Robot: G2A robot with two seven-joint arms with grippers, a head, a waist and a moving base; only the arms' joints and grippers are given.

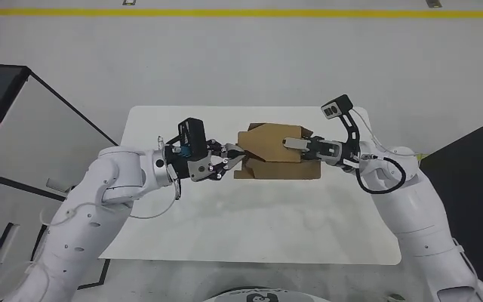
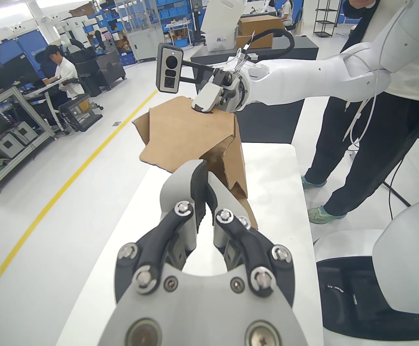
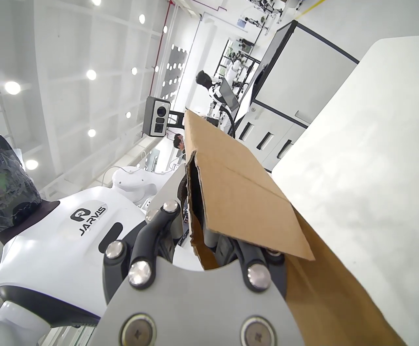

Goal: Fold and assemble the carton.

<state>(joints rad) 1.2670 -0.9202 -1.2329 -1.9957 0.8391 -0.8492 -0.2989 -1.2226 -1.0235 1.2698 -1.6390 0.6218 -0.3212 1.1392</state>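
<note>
White table (image 1: 189,226) on a grey floor, top view. A yellow floor line (image 1: 241,12) runs along the far side and a black-framed partition (image 1: 11,90) stands off the left end. The brown carton (image 1: 275,151) is held above mid-table, partly folded, with its long axis running left-right between the two grippers. Its notched flaps point toward the left gripper (image 1: 235,159), which touches that end. The right gripper (image 1: 296,143) is on the opposite end, lying over the top panel.

Left wrist view: workshop with shelving of blue bins (image 2: 170,13), desks and stacked boxes, and the same yellow line on the floor. The carton is held up off the table and its top panel tilts up toward the far side. Loose flaps and the open end face this camera. The left gripper's fingers (image 2: 196,183) are narrow, pads nearly together, tips at the carton's near corner. Can't tell if any cardboard is pinched between them. The right gripper's fingers are clamped on the far top edge.

Right wrist view: ceiling lights (image 3: 91,74) and grey cabinets (image 3: 294,108) lie beyond the table edge. A carton panel passes between the right gripper's fingers, which are clamped on it. The fold line runs away from the camera.
</note>
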